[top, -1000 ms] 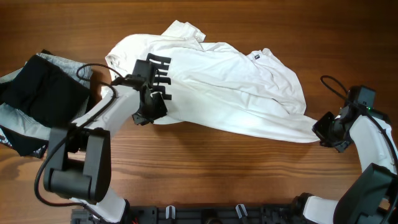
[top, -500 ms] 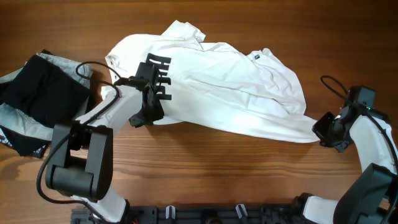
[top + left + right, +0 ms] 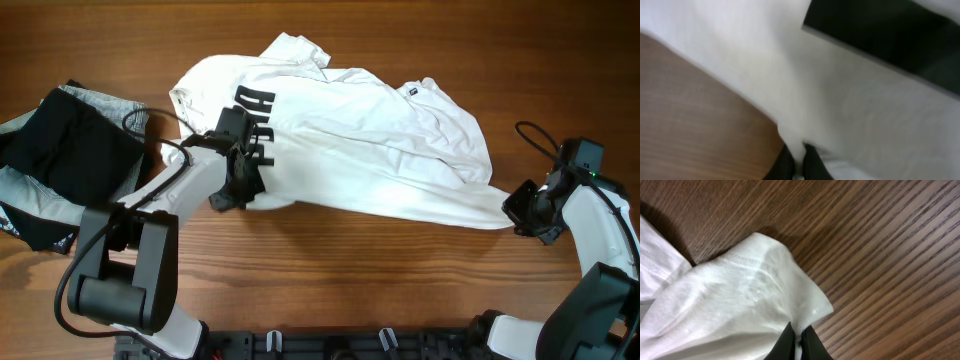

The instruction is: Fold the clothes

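Overhead: crumpled white shirt (image 3: 380,150) on the counter (image 3: 400,300); left gripper (image 3: 236,190) and right gripper (image 3: 516,212), jaws clamped on opposite shirt edges.

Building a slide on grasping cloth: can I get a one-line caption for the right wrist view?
Right claw pinching a hemmed corner of the white shirt over the wooden table.

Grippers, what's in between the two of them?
The shirt fills the whole stretch, seen from overhead: the left gripper pinches one edge, the right gripper the opposite corner.
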Motion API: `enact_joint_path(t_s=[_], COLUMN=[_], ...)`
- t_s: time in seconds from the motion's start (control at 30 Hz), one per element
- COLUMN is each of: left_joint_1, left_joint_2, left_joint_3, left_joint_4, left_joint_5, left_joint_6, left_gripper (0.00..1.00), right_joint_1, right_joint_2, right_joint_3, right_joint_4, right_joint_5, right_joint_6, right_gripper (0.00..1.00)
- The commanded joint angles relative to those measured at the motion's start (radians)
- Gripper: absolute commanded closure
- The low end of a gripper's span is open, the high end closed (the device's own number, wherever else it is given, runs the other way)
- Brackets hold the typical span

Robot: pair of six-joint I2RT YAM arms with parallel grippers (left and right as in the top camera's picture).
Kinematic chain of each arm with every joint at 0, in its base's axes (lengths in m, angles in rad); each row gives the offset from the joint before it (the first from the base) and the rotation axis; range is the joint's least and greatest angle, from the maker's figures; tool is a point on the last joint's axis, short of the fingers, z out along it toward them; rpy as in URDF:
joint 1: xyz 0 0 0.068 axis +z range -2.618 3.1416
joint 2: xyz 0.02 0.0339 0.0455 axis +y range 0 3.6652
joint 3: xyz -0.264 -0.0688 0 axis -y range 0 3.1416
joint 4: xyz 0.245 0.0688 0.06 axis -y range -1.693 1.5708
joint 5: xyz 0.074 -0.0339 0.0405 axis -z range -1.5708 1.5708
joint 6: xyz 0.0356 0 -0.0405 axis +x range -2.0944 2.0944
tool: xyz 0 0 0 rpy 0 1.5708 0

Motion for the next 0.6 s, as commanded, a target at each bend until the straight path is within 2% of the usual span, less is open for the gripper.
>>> enact_joint_path(t_s=[0.0, 0.1, 0.23, 0.4, 0.57], left_joint_1=[0.0, 0.0, 0.0, 0.0, -0.001], left_joint_2=[-0.027, -0.115, -0.243, -0.391, -0.439], left_joint_3=[-0.005, 0.049, 0.093, 0.095, 0.093], left_joint_4=[-0.25, -0.452, -0.589, -0.65, -0.575], left_joint_5=[0.031, 0.022, 0.027, 0.086, 0.082], left_joint_6=[0.004, -0.06, -0.06, -0.06, -0.059], left_gripper=[0.96, 0.96, 0.96, 0.96, 0.96], right_joint_1=[-0.002, -0.002, -0.002, -0.002, -0.002], right_joint_2=[-0.002, -0.002, -0.002, -0.002, -0.002], right_joint_3=[0.013, 0.013, 0.013, 0.013, 0.013], right_joint_4=[0.002, 0.015, 0.018, 0.018, 0.016], right_joint_5=[-0.002, -0.002, -0.002, -0.002, -0.002], right_joint_6=[-0.019, -0.018, -0.017, -0.017, -0.017], right_gripper=[0.94, 0.93, 0.93, 0.93, 0.93])
